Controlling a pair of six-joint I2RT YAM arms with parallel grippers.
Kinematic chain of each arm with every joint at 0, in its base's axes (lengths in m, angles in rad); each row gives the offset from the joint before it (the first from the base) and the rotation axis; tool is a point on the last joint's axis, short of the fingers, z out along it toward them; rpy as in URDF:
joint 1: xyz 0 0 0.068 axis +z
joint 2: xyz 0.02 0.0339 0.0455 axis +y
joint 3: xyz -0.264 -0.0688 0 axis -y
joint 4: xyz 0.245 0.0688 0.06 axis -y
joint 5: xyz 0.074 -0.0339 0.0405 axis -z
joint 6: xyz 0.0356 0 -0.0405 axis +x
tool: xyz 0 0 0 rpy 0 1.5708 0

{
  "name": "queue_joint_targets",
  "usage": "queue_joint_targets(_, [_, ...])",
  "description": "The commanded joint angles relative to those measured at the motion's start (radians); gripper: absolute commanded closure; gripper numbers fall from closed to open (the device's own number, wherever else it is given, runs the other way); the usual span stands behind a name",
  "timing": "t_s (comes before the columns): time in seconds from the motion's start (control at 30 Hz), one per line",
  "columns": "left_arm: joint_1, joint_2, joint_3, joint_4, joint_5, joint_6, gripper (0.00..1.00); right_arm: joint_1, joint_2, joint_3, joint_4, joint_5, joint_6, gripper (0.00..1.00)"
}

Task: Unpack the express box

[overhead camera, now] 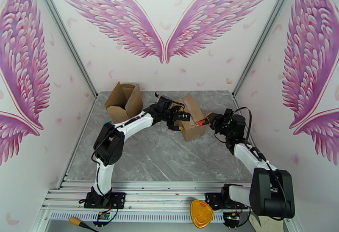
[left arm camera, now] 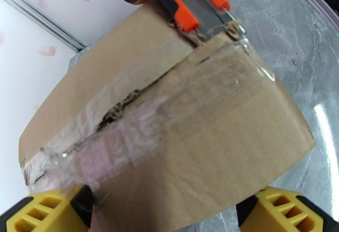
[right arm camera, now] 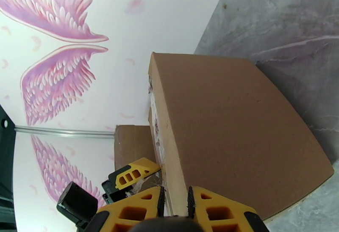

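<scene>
So the express box (overhead camera: 193, 120) sits mid-table (overhead camera: 161, 156), a bit toward the back and tipped at an angle. The flaps are shut. The clear tape (left arm camera: 127, 144) over the top seam looks ragged and split partway along, but the rest is intact, so I'd call this early days. What's left is slitting the rest, folding the flaps back and pulling out whatever's inside.

The left gripper (overhead camera: 180, 119) straddles the box, fingers spread wide and clamped on its sides, looks like it's bracing it. The right gripper (right arm camera: 174, 205) is pinched tight on an orange cutter (left arm camera: 186, 10), whose tip is at the near end of the seam. There's also an open box (overhead camera: 123, 101) at the back left.
</scene>
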Motion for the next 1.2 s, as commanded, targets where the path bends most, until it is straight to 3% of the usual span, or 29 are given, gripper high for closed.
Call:
queue_joint_targets(0.0, [0.006,0.033,0.064,0.092,-0.037,-0.003,0.06,0.043,0.007,0.034,-0.127,-0.409,-0.013,1.0])
queue_joint_targets(0.3, [0.015,0.039,0.07,0.083,-0.046,0.015,0.06,0.004,0.058,0.088,-0.252,-0.5,-0.116,1.0])
queue_joint_targets(0.43, [0.018,0.047,0.077,0.078,-0.049,0.024,0.06,-0.011,0.086,0.091,-0.225,-0.544,-0.109,1.0])
queue_joint_targets(1.17, [0.02,0.1,0.157,0.074,-0.069,0.021,0.05,-0.024,0.186,0.204,-0.407,-0.645,-0.284,1.0])
